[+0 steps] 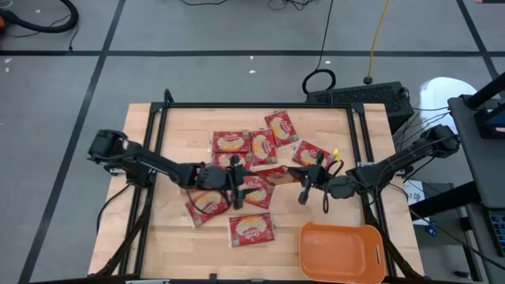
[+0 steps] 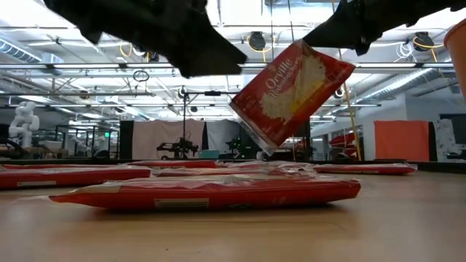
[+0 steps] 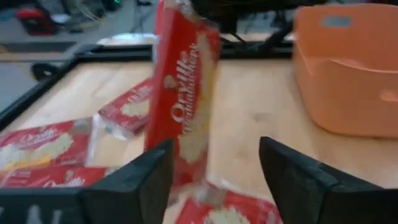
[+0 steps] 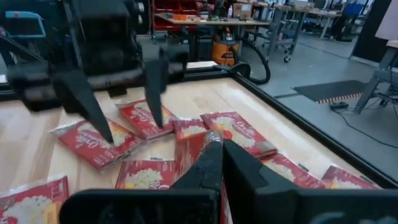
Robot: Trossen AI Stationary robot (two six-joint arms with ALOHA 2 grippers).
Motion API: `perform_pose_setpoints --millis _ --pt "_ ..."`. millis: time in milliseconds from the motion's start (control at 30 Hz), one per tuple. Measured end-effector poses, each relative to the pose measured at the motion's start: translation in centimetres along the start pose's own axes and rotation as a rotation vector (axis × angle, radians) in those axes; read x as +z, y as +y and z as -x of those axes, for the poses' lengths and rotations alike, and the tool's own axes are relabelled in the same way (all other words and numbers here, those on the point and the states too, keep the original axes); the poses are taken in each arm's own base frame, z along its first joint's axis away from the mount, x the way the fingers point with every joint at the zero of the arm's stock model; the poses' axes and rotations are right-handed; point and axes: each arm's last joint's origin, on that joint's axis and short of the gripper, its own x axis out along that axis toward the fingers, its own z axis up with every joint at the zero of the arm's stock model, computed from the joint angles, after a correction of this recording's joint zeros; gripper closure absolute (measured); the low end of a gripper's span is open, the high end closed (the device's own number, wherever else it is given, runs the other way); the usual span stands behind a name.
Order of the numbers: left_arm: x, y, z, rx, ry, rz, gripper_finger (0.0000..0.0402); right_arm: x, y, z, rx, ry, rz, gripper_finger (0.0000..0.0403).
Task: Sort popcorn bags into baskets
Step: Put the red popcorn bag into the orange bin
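Several red popcorn bags (image 1: 252,146) lie flat on the wooden table, one apart near the front edge (image 1: 252,229). One bag (image 2: 291,91) hangs tilted in the air at the table's middle, with my right gripper (image 4: 219,146) shut on it. My left gripper (image 3: 216,146) is open just left of that bag, its fingers on either side of the bag's lower part without touching it, above the lying bags. The orange basket (image 1: 341,251) stands at the front right, with nothing inside that shows. My right gripper pinches the hanging bag's upper end (image 2: 320,52) between its two shut fingers (image 4: 214,162). The fingers come about level from the table's right side. The bag hangs below them, tilted, its label face showing, clear of the table and of the bags under it.
A black frame rail (image 1: 237,106) runs round the table top. A dark keyboard (image 1: 359,96) and cables lie beyond the far right corner. Bare wood shows at the front left (image 1: 170,244) and between the lying bags and the basket.
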Motion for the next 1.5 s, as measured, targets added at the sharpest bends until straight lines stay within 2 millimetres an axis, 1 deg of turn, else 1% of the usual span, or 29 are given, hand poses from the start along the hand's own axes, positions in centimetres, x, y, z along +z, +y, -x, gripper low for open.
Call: perform_pose_setpoints --millis 133,233,300,433,500,600,700,867,1033,1100,1200,1267,1367,1500 --pt "-1.0 0.2 -1.0 0.128 -0.008 -0.022 0.013 0.0 0.0 0.0 0.001 0.0 0.003 0.0403" --pt "-1.1 0.3 -1.1 0.153 -0.001 -0.047 0.0121 -0.1 0.1 -0.1 0.0 0.002 0.005 0.0403" --pt "-1.1 0.7 -1.2 0.126 -0.002 -0.043 0.012 -0.2 0.2 -0.2 0.001 0.002 0.012 0.0403" --pt "-1.2 2.5 -1.8 -0.016 0.007 -0.008 0.0133 -0.3 0.5 -0.6 0.002 -0.012 0.016 0.0403" --pt "-1.6 3.2 -2.2 -0.06 0.019 0.021 0.0143 -0.4 0.7 -0.9 0.004 -0.022 0.029 0.0403" --pt "-2.3 4.0 -2.7 -0.057 0.054 0.048 0.0162 -0.3 1.0 -1.1 0.007 -0.047 0.033 0.0403" --pt "-2.9 4.0 -3.0 -0.124 0.081 0.034 0.019 -0.3 1.0 -1.1 0.008 -0.051 0.039 0.0403" --pt "-3.2 3.3 -3.0 -0.166 0.085 0.018 0.027 -0.3 1.0 -1.2 0.006 -0.05 0.037 0.0403" --pt "-3.1 3.2 -3.0 -0.155 0.085 0.016 0.0359 -0.3 1.0 -1.2 0.006 -0.047 0.025 0.0403" --pt "-3.2 3.3 -3.0 -0.154 0.093 0.009 0.0381 -0.4 1.0 -1.1 0.007 -0.042 0.008 0.0403" --pt "-3.0 3.4 -2.5 -0.153 0.121 -0.013 0.0381 -0.4 1.0 -1.1 0.013 -0.037 -0.008 0.0403" --pt "-2.6 3.5 -2.2 -0.153 0.13 -0.03 0.037 -0.4 1.1 -1.0 0.017 -0.041 -0.023 0.0401" --pt "-1.6 3.5 -0.8 -0.164 0.155 -0.07 0.0361 -0.4 1.3 -0.9 0.023 -0.046 -0.023 0.0387" --pt "-0.1 3.5 1.6 -0.188 0.191 -0.128 0.0378 -0.2 1.6 -0.6 0.04 -0.059 -0.018 0.035"
